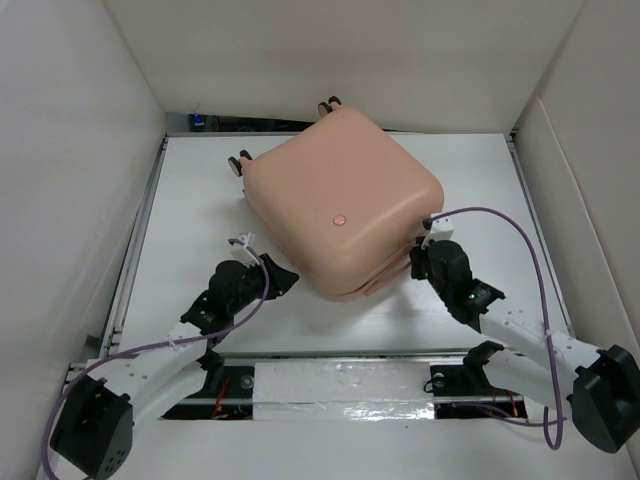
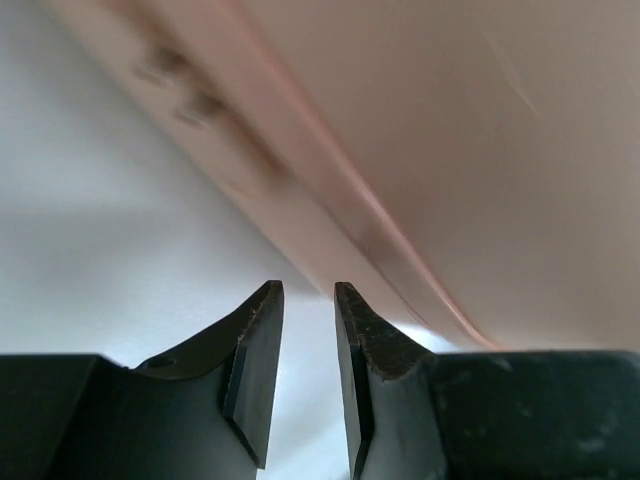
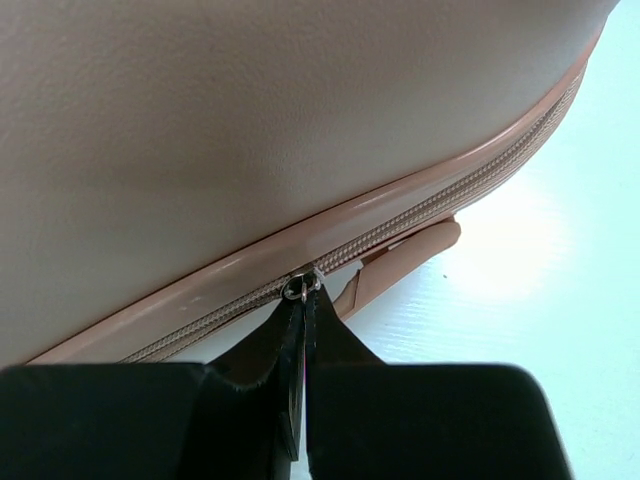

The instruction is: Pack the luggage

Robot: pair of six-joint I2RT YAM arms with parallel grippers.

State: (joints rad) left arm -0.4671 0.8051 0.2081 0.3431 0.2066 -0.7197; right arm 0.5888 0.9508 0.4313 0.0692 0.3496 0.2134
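Observation:
The peach-pink luggage [image 1: 340,200] lies flat and closed in the middle of the white table, wheels [image 1: 238,163] at its far side. My right gripper [image 1: 418,258] is at its near right edge, shut on the zipper pull [image 3: 301,288] on the zipper seam [image 3: 420,225]; a pink handle [image 3: 400,265] shows just beyond. My left gripper [image 1: 285,277] is open and empty beside the near left edge; in the left wrist view the shell [image 2: 450,150] fills the upper right above the fingertips [image 2: 262,320].
White walls [image 1: 70,150] enclose the table on the left, back and right. A taped strip [image 1: 340,385] runs along the near edge between the arm bases. A purple cable [image 1: 520,235] loops over the right arm.

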